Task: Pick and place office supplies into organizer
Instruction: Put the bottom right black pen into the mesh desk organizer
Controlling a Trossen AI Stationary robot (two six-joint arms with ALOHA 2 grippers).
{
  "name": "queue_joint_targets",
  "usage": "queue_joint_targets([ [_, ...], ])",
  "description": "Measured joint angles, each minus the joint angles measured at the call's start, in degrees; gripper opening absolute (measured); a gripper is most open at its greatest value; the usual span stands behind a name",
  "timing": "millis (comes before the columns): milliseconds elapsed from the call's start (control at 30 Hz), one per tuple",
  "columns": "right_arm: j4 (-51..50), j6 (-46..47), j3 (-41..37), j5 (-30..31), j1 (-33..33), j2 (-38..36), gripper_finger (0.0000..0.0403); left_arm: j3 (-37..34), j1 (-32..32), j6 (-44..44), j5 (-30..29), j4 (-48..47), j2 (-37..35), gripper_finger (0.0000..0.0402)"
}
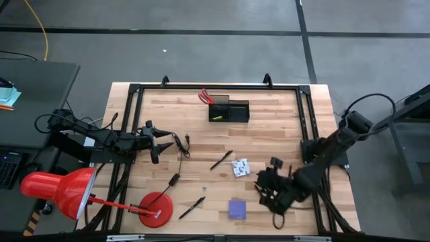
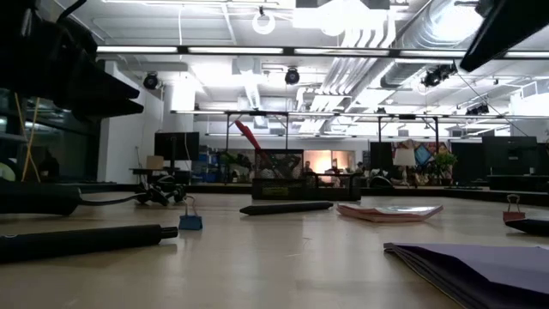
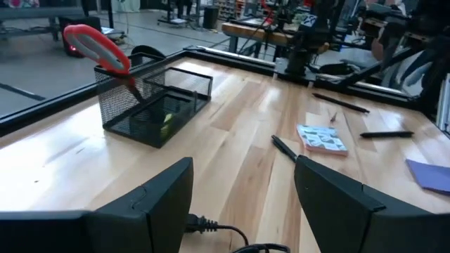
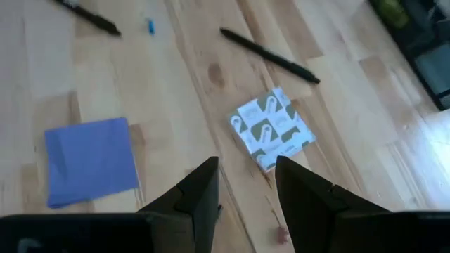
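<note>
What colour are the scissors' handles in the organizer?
Red; the scissors stand in the black mesh organizer, clearest in the left wrist view.

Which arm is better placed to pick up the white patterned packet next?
The right. Its tool hangs open and empty just beside the packet. The left tool waits at the table's left edge, farther from it.

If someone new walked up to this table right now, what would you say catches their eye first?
Probably the red desk lamp at the table's near left corner, the brightest thing in view. Next, the red-handled scissors standing in the black organizer at the far edge. The right gripper hovers, empty, just short of the white patterned packet, with the purple sticky-note pad beside it.
</note>
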Motion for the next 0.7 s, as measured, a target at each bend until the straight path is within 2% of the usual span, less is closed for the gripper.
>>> queue_joint_targets([
  [200, -0.35, 10.73, -0.04, 8.27, 6.98, 2.13, 0.0133, 0.0, 0.01, 0.07, -1.55, 0.32, 0.0, 0.0232],
  [300, 0.88, 16.18, -0.04, 10.42, 10.59, 4.85, 0.0133, 0.0, 0.01, 0.15, -3.0, 1.54, 0.0, 0.0232],
  [567, 4.69, 26.93, -0.02, 18.45, 17.61, 16.03, 0.0133, 0.0, 0.01, 0.2, -7.42, 3.63, -0.02, 0.0232],
  [700, 7.46, 31.66, -0.02, 20.84, 19.72, 22.73, 0.0133, 0.0, 0.0, 0.01, -6.3, 3.6, -0.02, 0.0232],
])
